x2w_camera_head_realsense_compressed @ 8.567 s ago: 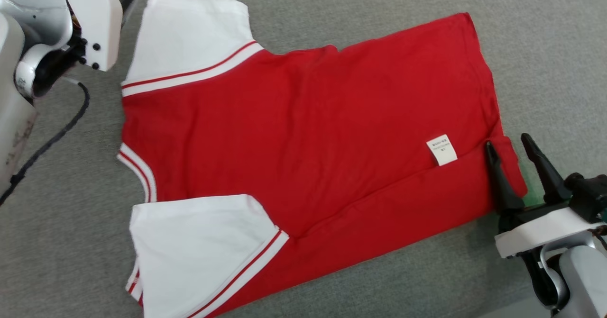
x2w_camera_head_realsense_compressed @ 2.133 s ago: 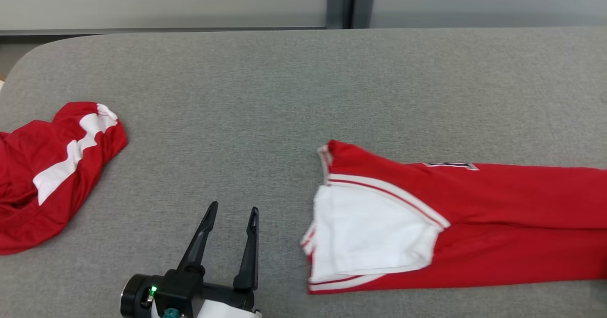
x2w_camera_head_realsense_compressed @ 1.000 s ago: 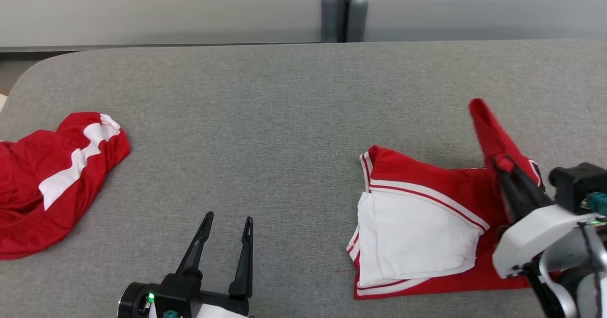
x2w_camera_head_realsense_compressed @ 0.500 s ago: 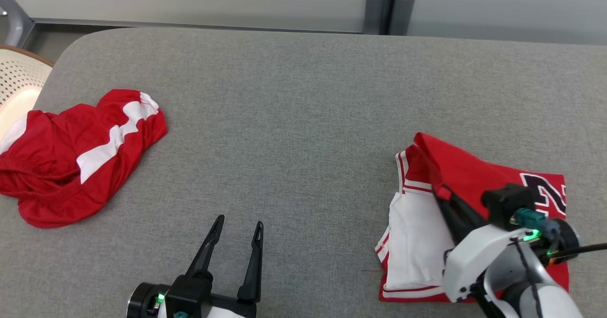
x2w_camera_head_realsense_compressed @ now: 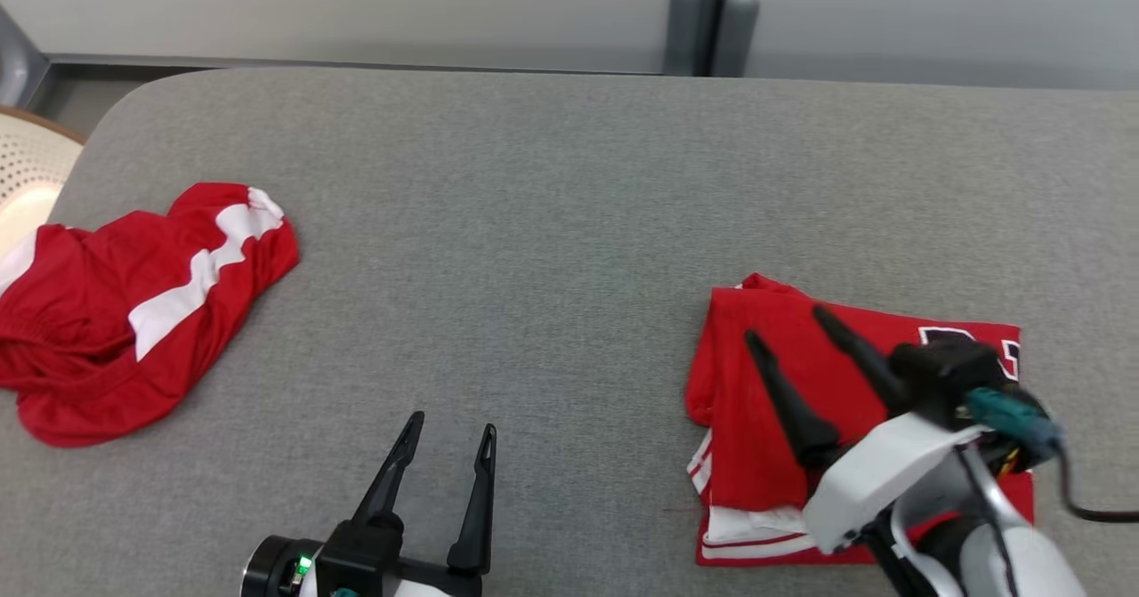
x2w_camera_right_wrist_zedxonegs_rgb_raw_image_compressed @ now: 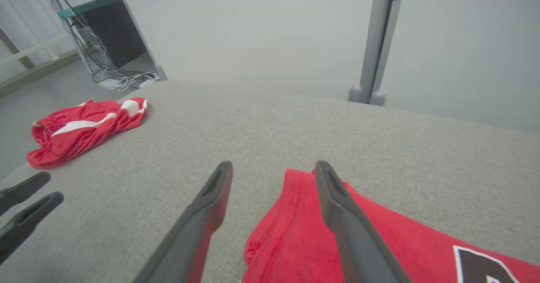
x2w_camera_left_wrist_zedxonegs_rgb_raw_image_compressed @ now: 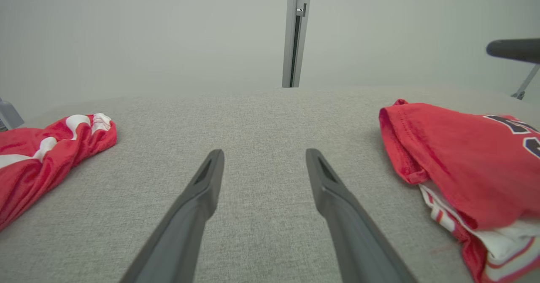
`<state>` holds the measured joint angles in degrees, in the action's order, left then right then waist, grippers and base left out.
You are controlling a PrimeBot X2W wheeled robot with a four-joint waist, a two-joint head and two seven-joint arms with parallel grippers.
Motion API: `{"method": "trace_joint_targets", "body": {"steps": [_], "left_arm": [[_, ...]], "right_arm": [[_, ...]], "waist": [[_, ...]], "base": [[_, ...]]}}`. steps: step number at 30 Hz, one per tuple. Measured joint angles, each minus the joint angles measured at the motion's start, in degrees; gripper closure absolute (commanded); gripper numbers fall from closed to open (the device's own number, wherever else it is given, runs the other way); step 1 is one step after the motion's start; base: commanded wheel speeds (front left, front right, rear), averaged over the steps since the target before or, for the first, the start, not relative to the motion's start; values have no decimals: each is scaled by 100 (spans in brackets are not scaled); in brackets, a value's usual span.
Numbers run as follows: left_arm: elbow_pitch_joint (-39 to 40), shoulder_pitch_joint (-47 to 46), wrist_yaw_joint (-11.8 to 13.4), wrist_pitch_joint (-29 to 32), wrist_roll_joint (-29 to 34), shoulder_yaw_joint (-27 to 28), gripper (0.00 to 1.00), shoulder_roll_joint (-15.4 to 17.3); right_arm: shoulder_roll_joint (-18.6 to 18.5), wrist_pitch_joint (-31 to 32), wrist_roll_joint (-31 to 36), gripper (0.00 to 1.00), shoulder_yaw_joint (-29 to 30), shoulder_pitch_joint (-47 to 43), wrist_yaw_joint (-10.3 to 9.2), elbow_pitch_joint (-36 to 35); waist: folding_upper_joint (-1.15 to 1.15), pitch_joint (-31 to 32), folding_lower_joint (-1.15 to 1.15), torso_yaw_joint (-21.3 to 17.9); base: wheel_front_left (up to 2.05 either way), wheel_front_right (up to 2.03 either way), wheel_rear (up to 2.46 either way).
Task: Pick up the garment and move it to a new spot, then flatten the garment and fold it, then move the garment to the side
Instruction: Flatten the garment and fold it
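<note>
Garment point(x2w_camera_head_realsense_compressed: 752, 463): folded into a compact red stack on the right part of the table point(x2w_camera_head_realsense_compressed: 534, 223), toward the near edge. The top layer is red. White fabric with red stripes pokes out along the near edge, and part of a dark printed number with a white outline shows at the far right corner. The left fold is rounded and slightly puffed in the left wrist view point(x2w_camera_left_wrist_zedxonegs_rgb_raw_image_compressed: 455, 148).

Right gripper point(x2w_camera_head_realsense_compressed: 785, 324): fingers spread wide with nothing between them, poised over the left part of the stack. In its own wrist view point(x2w_camera_right_wrist_zedxonegs_rgb_raw_image_compressed: 274, 165) one finger lies over bare table and the other over red cloth point(x2w_camera_right_wrist_zedxonegs_rgb_raw_image_compressed: 295, 236), straddling the fold edge. Cannot tell whether the tips touch the fabric; possibly just above it.

Left gripper point(x2w_camera_head_realsense_compressed: 452, 422): fingers apart and empty, over bare table at the lower centre, well apart from the garment. The same shows in its wrist view point(x2w_camera_left_wrist_zedxonegs_rgb_raw_image_compressed: 264, 152), and its tips appear at the lower left of the right wrist view point(x2w_camera_right_wrist_zedxonegs_rgb_raw_image_compressed: 49, 187).

Second item: crumpled red cloth with a white stripe, probably shorts point(x2w_camera_head_realsense_compressed: 133, 312), at the left end of the table, well apart from both grippers point(x2w_camera_left_wrist_zedxonegs_rgb_raw_image_compressed: 42, 160) point(x2w_camera_right_wrist_zedxonegs_rgb_raw_image_compressed: 80, 129).

A cream perforated chair point(x2w_camera_head_realsense_compressed: 27, 170) sits beyond the left table edge.
</note>
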<state>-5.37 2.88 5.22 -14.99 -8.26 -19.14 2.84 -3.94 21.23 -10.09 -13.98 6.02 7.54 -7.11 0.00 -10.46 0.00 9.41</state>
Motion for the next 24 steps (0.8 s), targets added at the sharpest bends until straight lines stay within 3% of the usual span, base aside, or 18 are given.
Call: {"method": "trace_joint_targets", "body": {"steps": [5, 10, 13, 15, 18, 21, 24], "left_arm": [[140, 25, 22, 0, -137, 116, 0, -2], [268, 30, 113, 0, -281, 302, 0, -5], [333, 32, 166, 0, -423, 448, 0, -2], [415, 142, 241, 0, -511, 593, 0, -5], [423, 370, 292, 0, -497, 701, 0, -5], [558, 573, 299, 0, -444, 780, 0, -5], [742, 750, 297, 0, -230, 878, 0, -4]], "right_arm": [[-163, -401, -78, 0, 457, 20, 0, -394], [-727, -1151, -163, 0, 709, 9, -5, -182], [-881, -1788, -309, 0, 742, -36, -5, 323], [-943, -2547, -65, 0, 848, -86, -5, 1053], [-792, -3362, -22, 0, 851, -191, -5, 1848], [-717, -3596, -63, 0, 684, -263, -4, 2404], [-628, -3618, -168, 0, 711, -286, -4, 2280]], "waist": [[0, 77, 0, -305], [0, 159, 0, -692], [0, 225, 0, -900], [0, 356, 0, -1051], [0, 559, 0, -1152], [0, 790, 0, -1225], [0, 989, 0, -1289]], "base": [[0, 0, 0], [0, 0, 0], [0, 0, 0], [0, 0, 0], [0, 0, 0], [0, 0, 0], [0, 0, 0]]}}
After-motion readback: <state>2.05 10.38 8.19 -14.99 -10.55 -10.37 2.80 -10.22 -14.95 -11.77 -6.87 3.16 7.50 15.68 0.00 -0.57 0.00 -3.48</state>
